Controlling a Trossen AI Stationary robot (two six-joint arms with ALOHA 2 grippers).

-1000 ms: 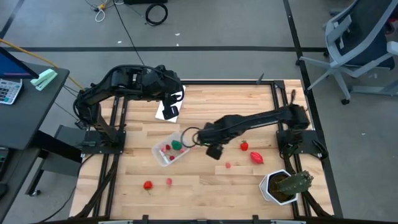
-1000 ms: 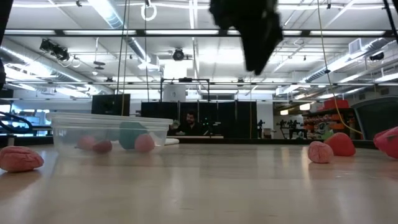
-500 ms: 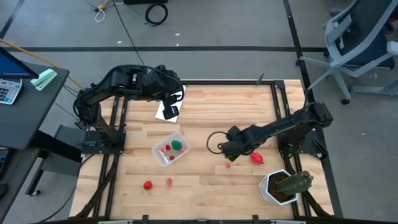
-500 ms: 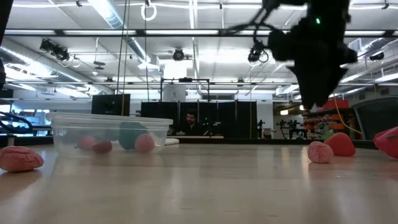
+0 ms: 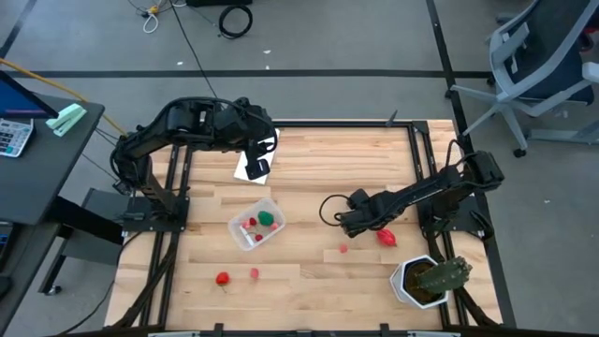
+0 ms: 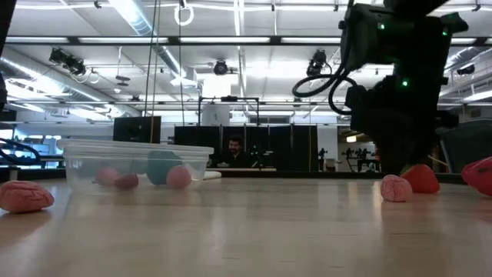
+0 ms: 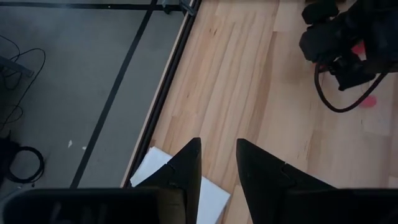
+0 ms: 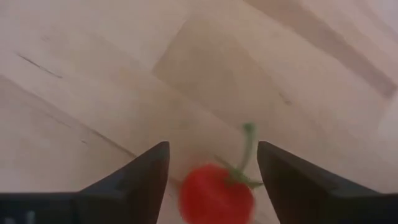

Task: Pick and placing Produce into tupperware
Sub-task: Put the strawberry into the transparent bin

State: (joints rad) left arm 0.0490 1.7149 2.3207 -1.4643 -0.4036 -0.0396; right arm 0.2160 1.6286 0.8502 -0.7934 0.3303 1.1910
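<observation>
My right gripper (image 8: pixel 211 149) is open and low over the table, its two fingers on either side of a small red round piece with a green stem (image 8: pixel 216 194), not touching it. In the high view this gripper (image 5: pixel 360 220) is right of the clear tupperware (image 5: pixel 257 223), which holds a round green piece (image 5: pixel 268 218) and a few red pieces. The low view shows the gripper (image 6: pixel 400 158) just above the red piece (image 6: pixel 421 178). My left gripper (image 5: pixel 257 161) waits, slightly open, over a white panel at the far left.
Loose produce lies on the wood: a red piece (image 5: pixel 387 238), a small pink one (image 5: pixel 343 249), a red one (image 5: pixel 223 278) and a pink one (image 5: pixel 254 273) near the front. A cactus in a white pot (image 5: pixel 429 279) stands at the near right corner.
My right gripper has gone from beside the tupperware toward the table's right edge and then down, ending low over the small red piece. The produce and the tupperware have stayed where they were.
</observation>
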